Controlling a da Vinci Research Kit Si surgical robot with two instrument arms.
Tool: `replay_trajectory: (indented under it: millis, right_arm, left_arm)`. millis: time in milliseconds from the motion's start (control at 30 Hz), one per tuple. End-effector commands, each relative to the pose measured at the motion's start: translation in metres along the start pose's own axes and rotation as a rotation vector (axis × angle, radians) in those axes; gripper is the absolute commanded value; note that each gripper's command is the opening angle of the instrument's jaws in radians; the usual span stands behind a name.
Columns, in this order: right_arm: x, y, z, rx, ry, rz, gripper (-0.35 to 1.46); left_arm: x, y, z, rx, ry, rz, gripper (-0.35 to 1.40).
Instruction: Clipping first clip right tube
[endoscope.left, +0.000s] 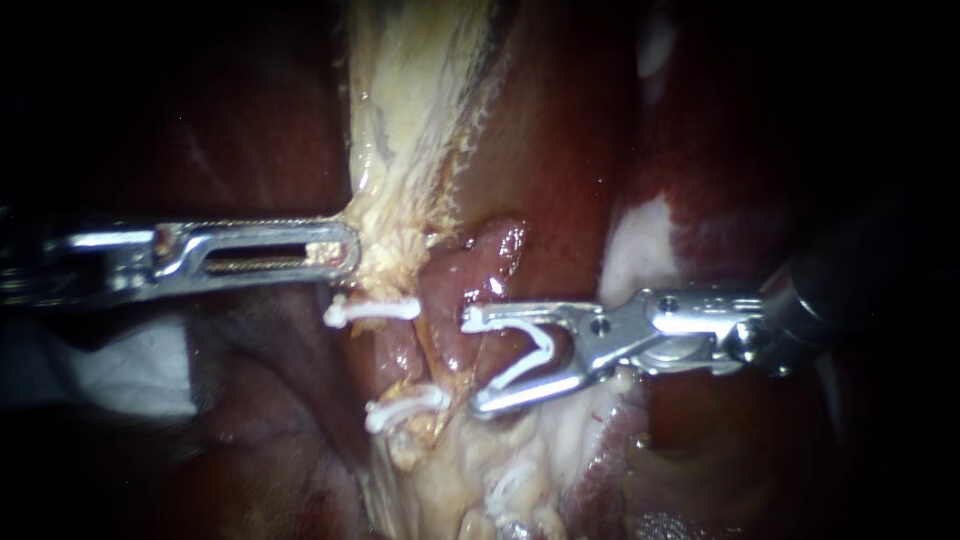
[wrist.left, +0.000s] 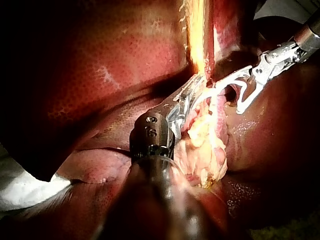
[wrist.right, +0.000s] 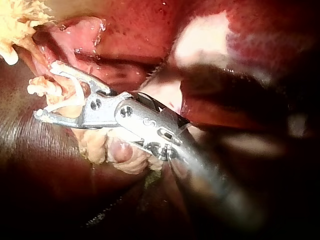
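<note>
Clipping end, right instrument (endoscope.left: 472, 362): shaft is running in from the right edge. Both jaws are standing wide apart in a V and cradling an open white clip (endoscope.left: 540, 345), one leg seated along each jaw.
Clip mouth: is facing the right tube (endoscope.left: 480, 265). Upper jaw tip is sitting just beside a pinkish surface, lower tip is resting against pale fatty tissue below. Can't tell whether the tube is lying inside the mouth.
Right tube: is running as a thin orange-tan strand down from the base of the pale yellow band (endoscope.left: 420, 90).
Right wrist view: is showing the jaws spread with the clip seated, tips against yellowish lumps of tissue.
Left instrument (endoscope.left: 350, 250): shaft is lying level from the left edge. Slotted jaws are closed flat, pinching the frayed edge of the pale yellow band.
Left wrist view: is showing yellow tissue clamped at the jaw tips, with the right instrument's tips just beyond.
Closed clips: upper clip (endoscope.left: 372, 311) and lower clip (endoscope.left: 405, 407) are sitting across the pale strand below the left jaws, apart from each other, both beside the right tube.
Background: white cloth (endoscope.left: 130, 370) is lying under the left shaft.
</note>
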Motion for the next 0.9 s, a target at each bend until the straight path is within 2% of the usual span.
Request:
replay_trajectory:
  millis: [33,300,500,767,900]
  right_arm:
    - [-0.0001,0.0004,0.0002,-0.001,-0.001,-0.001,0.6]
    - [-0.0011,0.0026,0.0009,0.011,-0.006,0.013,0.6]
    - [-0.0018,0.0029,0.0027,0.062,-0.011,0.028,0.6]
    - [-0.0015,0.0031,0.0032,0.142,-0.017,0.015,0.58]
    - [-0.0015,0.0032,0.0035,0.162,-0.019,0.009,0.57]
  left_arm:
    - [0.0,-0.0002,-0.0001,-0.001,0.0,0.0,-0.35]
    - [0.0,-0.001,-0.0005,0.002,-0.002,-0.001,-0.35]
    - [0.0,-0.0012,-0.0006,0.003,-0.004,-0.001,-0.35]
    - [-0.0001,-0.0013,-0.0004,0.003,-0.005,-0.001,-0.35]
    - [-0.0001,-0.0013,-0.0004,0.002,-0.005,-0.001,-0.35]
